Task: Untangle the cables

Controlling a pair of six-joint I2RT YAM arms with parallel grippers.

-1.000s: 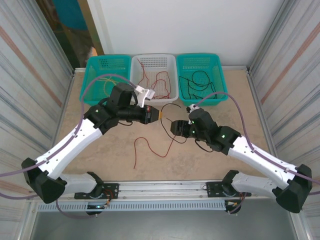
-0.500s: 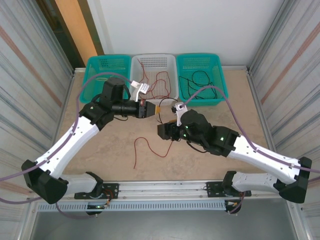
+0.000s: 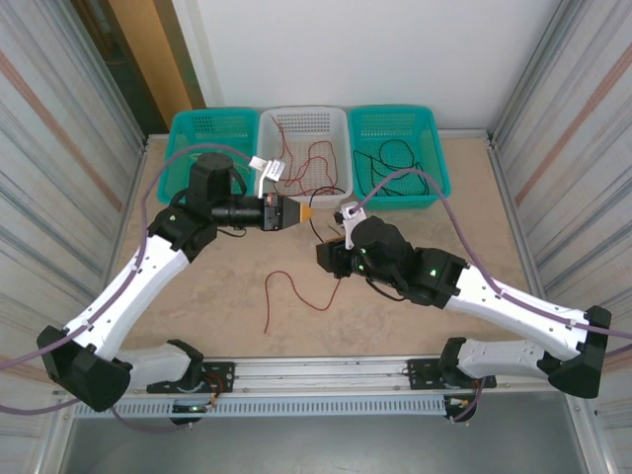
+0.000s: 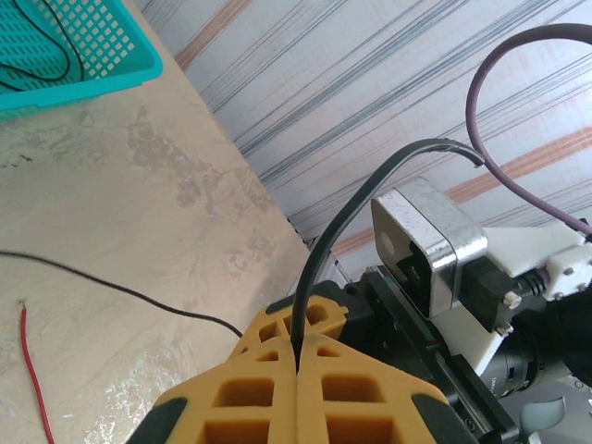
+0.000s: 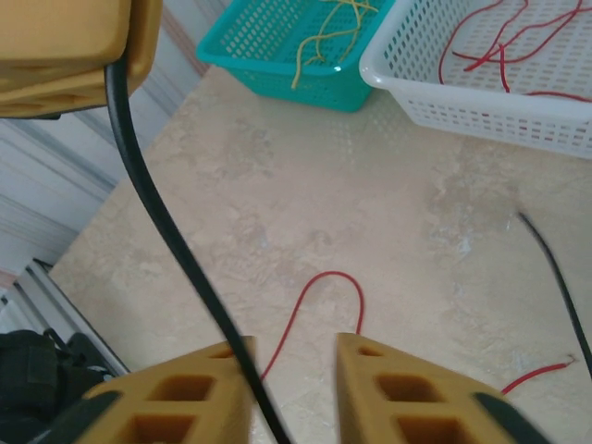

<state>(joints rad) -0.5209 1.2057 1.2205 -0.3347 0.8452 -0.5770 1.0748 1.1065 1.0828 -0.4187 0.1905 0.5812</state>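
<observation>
My left gripper (image 3: pixel 308 212) hangs over the table's middle, shut on a black cable (image 4: pixel 319 268) that rises from between its yellow fingers (image 4: pixel 361 388). From there the strand (image 5: pixel 157 213) runs down to my right gripper (image 3: pixel 324 257). It passes just inside the left finger (image 5: pixel 176 407), whose jaws stand apart (image 5: pixel 291 356). A red cable (image 3: pixel 286 291) lies curled on the table below both grippers, and its loop (image 5: pixel 324 282) shows between the right fingers. The black cable's other end hangs over the tabletop.
Three baskets line the far edge: a teal one (image 3: pixel 190 126) with yellowish cables (image 5: pixel 324 28), a white one (image 3: pixel 338 123) with red cables, and a teal one (image 3: pixel 434 128) with black cables. Corrugated walls close both sides. Lilac hoses arch over the arms.
My left gripper has risen a little with the black cable in it. The right arm has swung left and upward, bringing its jaws up to that strand.
</observation>
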